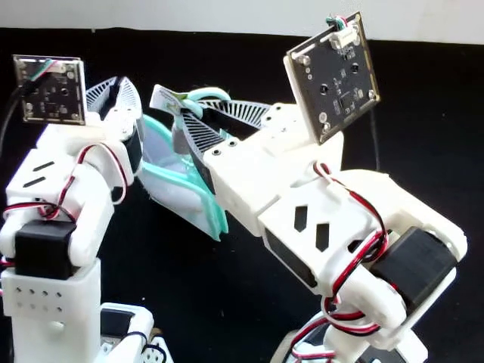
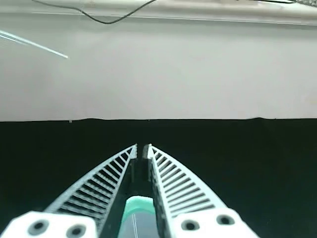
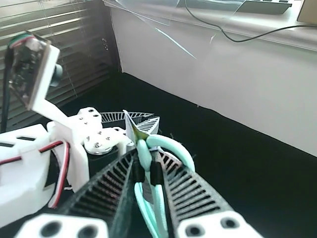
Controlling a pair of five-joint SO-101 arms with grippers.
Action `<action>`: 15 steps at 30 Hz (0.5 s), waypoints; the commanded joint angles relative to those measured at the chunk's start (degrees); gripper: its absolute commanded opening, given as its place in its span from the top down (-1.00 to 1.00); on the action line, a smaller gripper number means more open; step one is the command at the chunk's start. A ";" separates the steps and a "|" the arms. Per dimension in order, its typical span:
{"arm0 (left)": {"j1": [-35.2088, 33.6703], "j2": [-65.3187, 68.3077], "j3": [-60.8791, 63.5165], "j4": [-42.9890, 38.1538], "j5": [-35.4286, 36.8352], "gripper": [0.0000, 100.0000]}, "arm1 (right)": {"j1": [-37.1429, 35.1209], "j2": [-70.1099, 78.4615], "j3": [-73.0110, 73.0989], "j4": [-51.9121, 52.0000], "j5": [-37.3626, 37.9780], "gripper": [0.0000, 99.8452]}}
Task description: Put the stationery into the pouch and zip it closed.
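— Where's the pouch [image 1: 178, 193]?
— Lifted off the worktop [image 1: 423, 113], between both arms. The left gripper [image 2: 141, 148] fingers clamp one edge, and the right gripper [image 3: 144, 156] pinches what looks like the zip end.
— Advice?
— Hold it taut and pull straight along the zip.

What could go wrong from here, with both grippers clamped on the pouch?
1. The left gripper pinches just a thin edge of the pouch. A pull along the zip could drag that edge free, leaving the pouch sagging from one arm.
2. The right gripper grips the pouch close beside the left one, so the two may well collide if either shifts.
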 commanded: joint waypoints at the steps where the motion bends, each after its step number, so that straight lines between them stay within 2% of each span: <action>1: 0.84 -0.22 -3.74 4.84 -0.53 0.88 | -0.48 -0.13 -1.71 0.13 0.35 0.99; 6: 0.75 -0.31 -11.56 18.46 -0.53 0.88 | -0.40 -0.13 -1.71 0.13 0.35 0.99; 9: 0.40 -0.31 -16.57 24.00 -0.62 0.88 | -0.40 -0.13 -1.71 0.13 0.35 0.99; 15: 0.31 -5.67 -23.43 26.90 -0.62 0.88 | -0.40 -0.13 -1.71 0.22 0.35 0.99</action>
